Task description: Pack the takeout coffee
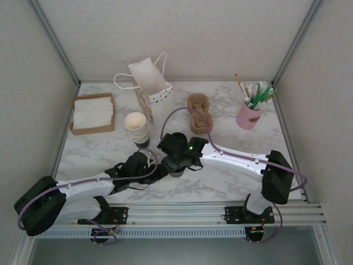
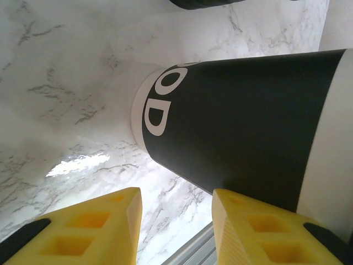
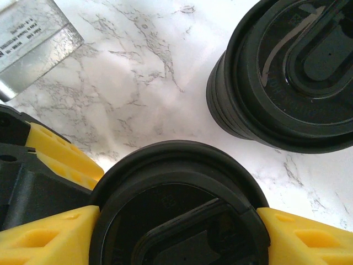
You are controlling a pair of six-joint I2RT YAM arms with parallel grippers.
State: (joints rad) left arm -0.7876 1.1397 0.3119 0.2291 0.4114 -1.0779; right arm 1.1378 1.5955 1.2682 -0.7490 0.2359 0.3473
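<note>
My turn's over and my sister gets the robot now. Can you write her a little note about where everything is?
Left gripper: jaws open, not gripping; the small paper cup, cream-white above and dark below, stands on the marble table just past them.
Right gripper: jaws around the round black plastic lid, beside the stack of black lids.
Done: lid gripped; whether it sits on the cup, I can't tell.
To do: pack it, probably into the white paper bag at the back.
</note>
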